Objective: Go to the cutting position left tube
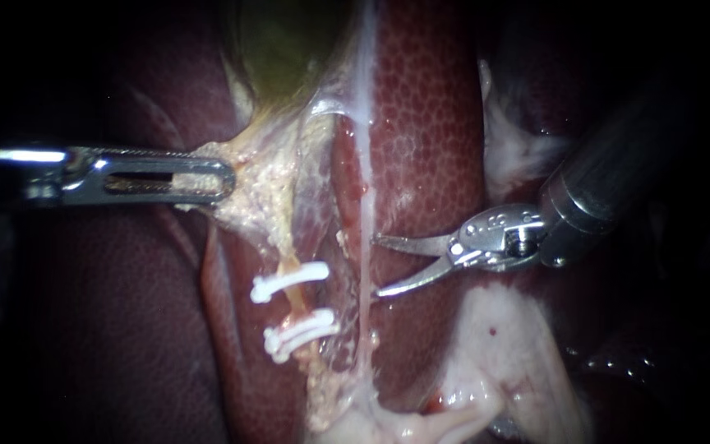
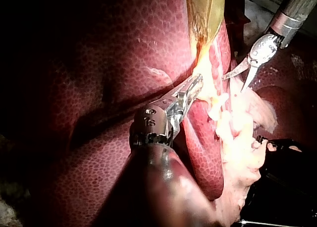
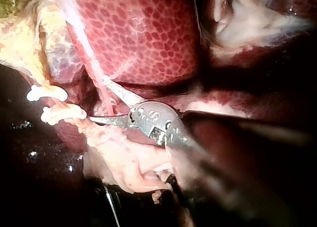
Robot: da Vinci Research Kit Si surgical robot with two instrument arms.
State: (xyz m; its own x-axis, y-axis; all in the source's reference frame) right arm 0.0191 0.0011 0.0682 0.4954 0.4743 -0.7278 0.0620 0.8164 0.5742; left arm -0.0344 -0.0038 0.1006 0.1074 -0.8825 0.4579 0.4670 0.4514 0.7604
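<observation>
1. Closest in is the right instrument (image 1: 375, 265), coming in from the right with a thick dark shaft. It ends in two curved blades, spread wide, with nothing held.
2. Its blade tips sit right at a thin pale strand (image 1: 365, 197) that runs down the middle of the liver. In the right wrist view the strand crosses the gap between the open blades (image 3: 99, 100). Can't tell if either blade actually touches it.
3. The left tube (image 1: 292, 306) is a bit further over, on the other side of that strand from the blades. It's a short orange-ish stretch running between the white clips, with the upper clip (image 1: 289, 282) above it and the lower clips (image 1: 301, 331) below. The blades are near it but clearly apart from it.
4. The left instrument (image 1: 223, 177) comes in flat from the left. Its long slotted jaws are closed on the yellowish tissue (image 1: 269, 185) above the clips, and that tissue looks stretched towards it.
5. Behind all that is the dark red, speckled liver (image 1: 429, 123).
6. Furthest back, the greenish gallbladder (image 1: 281, 49) sits above the yellowish tissue.
</observation>
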